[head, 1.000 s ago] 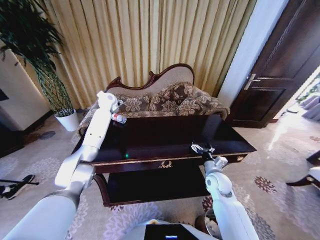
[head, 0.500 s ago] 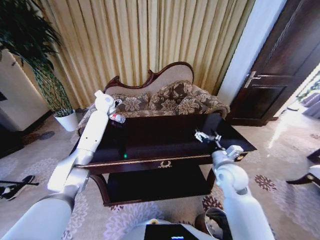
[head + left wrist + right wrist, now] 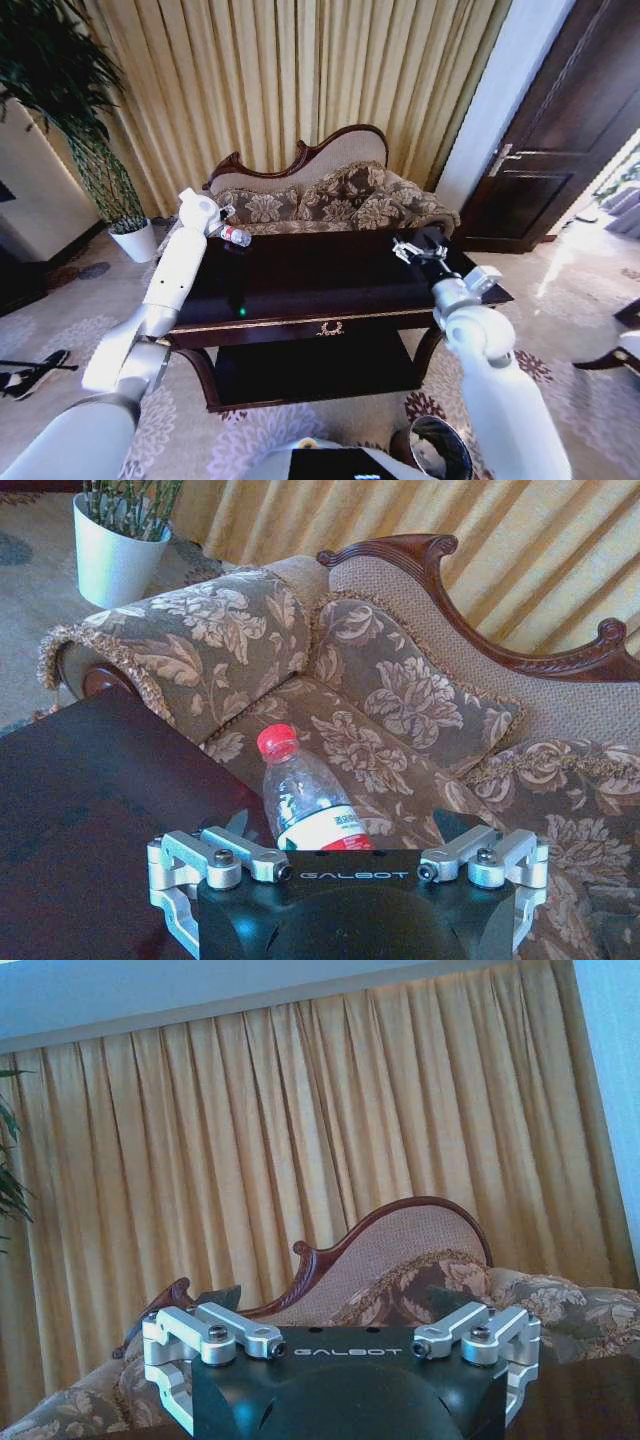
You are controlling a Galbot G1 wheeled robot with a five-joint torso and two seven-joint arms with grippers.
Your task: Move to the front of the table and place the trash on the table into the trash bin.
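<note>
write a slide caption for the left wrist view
Left gripper at the bottle on the dark table, floral sofa behind.

— Where can we pass?
— Over the table (image 3: 330, 275), whose middle lies bare; the bottle (image 3: 305, 805) sits at its far left corner; the sofa (image 3: 330, 205) blocks behind.

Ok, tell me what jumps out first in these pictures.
The plastic bottle with its red cap lies at the table's far left corner, right before the left gripper. Behind it stands a flowered sofa against gold curtains; the right gripper hovers over the table's right end.
</note>
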